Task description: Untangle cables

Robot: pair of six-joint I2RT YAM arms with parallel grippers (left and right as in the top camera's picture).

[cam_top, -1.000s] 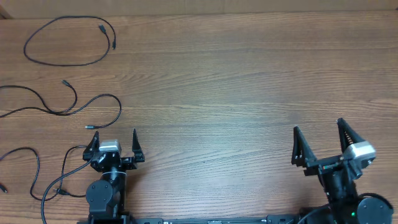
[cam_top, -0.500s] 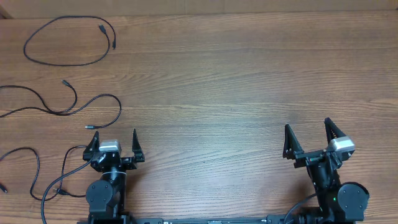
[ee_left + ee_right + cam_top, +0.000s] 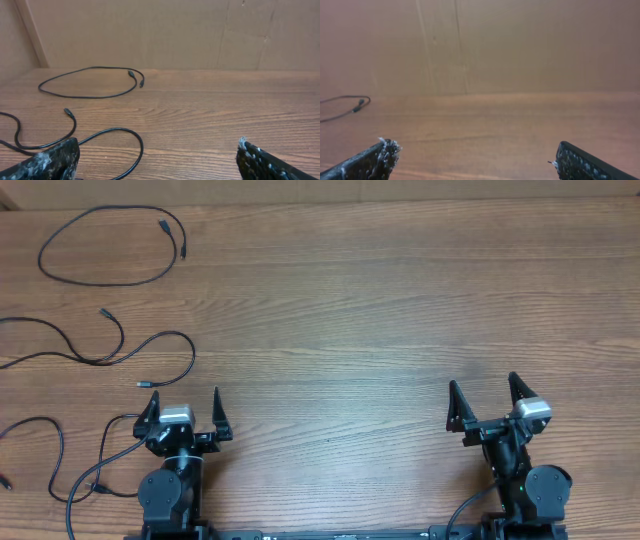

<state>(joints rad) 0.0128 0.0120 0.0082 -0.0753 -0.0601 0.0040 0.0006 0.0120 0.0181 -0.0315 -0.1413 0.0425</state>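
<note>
The cables lie on the left part of the wooden table (image 3: 380, 300), all of them well apart from the right gripper (image 3: 483, 382). One looped cable (image 3: 100, 284) rests alone near the far left corner, its two plug ends close to each other. Nearer to the robot, two middle cables (image 3: 185, 340) curve across the wood and seem to meet or cross at one place; from the overhead view I cannot tell whether this is a real knot or only one cord lying over the other. More thin black cord runs beside the base of the left arm, but I cannot tell whether it is a cable or the wiring of the arm.

The left gripper (image 3: 185, 394) hovers well above the table with its jaws spread wide and nothing between them. The right gripper also has its jaws wide and holds nothing; in its wrist view only a small piece of cable shows at the far left.

I judge these cords to be very light, soft and limp, so they will bend and drag instead of lifting as one piece. They are thin and lie flat, so the fingers can slip off. A good place to grip is probably just behind a plug (image 3: 67, 112), where the cord is thicker, or on a raised curve near the crossing.
</note>
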